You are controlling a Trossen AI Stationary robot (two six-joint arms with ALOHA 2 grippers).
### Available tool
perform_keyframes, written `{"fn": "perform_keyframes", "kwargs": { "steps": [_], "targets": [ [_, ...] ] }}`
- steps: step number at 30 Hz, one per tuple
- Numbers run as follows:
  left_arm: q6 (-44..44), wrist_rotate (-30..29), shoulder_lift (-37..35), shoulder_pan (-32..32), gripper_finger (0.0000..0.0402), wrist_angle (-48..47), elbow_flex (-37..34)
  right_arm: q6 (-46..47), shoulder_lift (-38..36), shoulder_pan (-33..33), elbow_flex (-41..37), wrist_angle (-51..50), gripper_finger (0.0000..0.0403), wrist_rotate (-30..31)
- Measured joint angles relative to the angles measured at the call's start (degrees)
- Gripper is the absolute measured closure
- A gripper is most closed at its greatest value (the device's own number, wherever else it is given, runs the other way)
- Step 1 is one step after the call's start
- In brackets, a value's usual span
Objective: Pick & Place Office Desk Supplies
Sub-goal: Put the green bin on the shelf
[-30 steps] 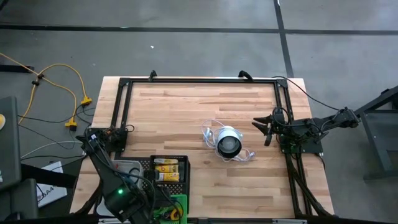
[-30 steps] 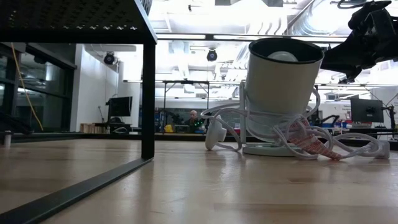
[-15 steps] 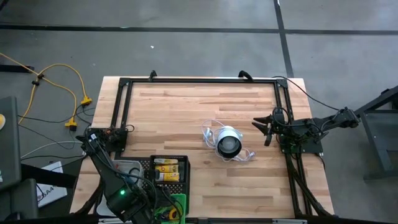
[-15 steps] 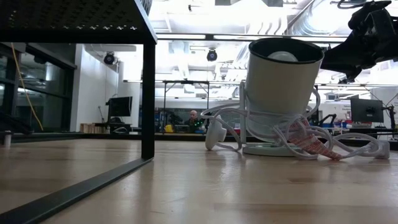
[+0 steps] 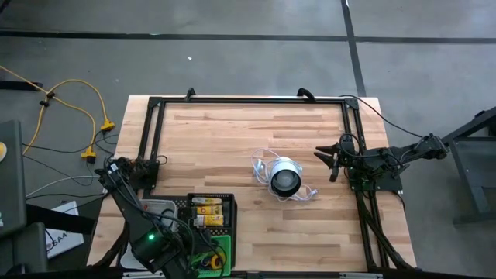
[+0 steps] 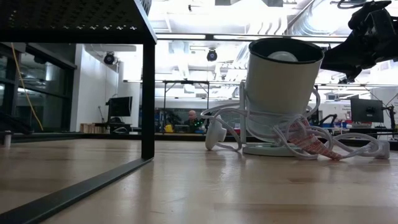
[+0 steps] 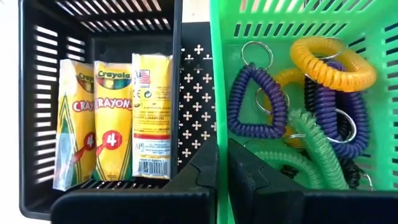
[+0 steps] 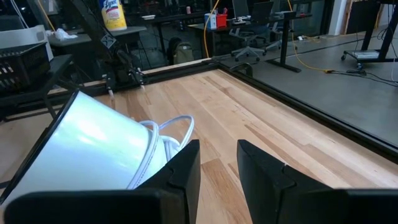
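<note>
Hovering over your black tray (image 7: 37,112) and green tray (image 7: 219,74), left gripper (image 7: 222,163) clenched on the green tray's rim; right gripper (image 8: 217,163) parted beside the white-and-black object (image 8: 93,149).

Three yellow crayon packs (image 7: 114,121) lie side by side in the black basket (image 7: 37,74). Purple, orange and green coil loops (image 7: 298,118) with key rings lie piled in the green basket (image 7: 219,74).

From above, the left claw (image 5: 203,262) sits half cut off by the picture's lower edge, covering part of the green tray (image 5: 225,249). Beneath the purple and orange loops (image 7: 323,81) before it, dark cords (image 7: 348,171) lie mostly buried.
</note>
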Motion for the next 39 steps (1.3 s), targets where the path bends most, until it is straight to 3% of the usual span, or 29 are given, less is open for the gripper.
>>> {"fn": "perform_keyframes", "kwargs": {
  "steps": [14,25,39],
  "targets": [
    [-0.74,0.15,0.00,0.81,0.0394,0.05,-0.98,0.00,0.00,0.00,0.00,-0.01,0.0309,0.00],
    [-0.62,0.03,0.00,0.81,0.0321,-0.05,-0.98,0.00,0.01,0.01,0.00,0.01,0.0309,0.00],
    [-0.59,-0.54,-1.55,0.81,0.0316,0.01,-0.98,0.00,0.00,0.01,0.00,0.01,0.0309,0.00]
  ]
}}
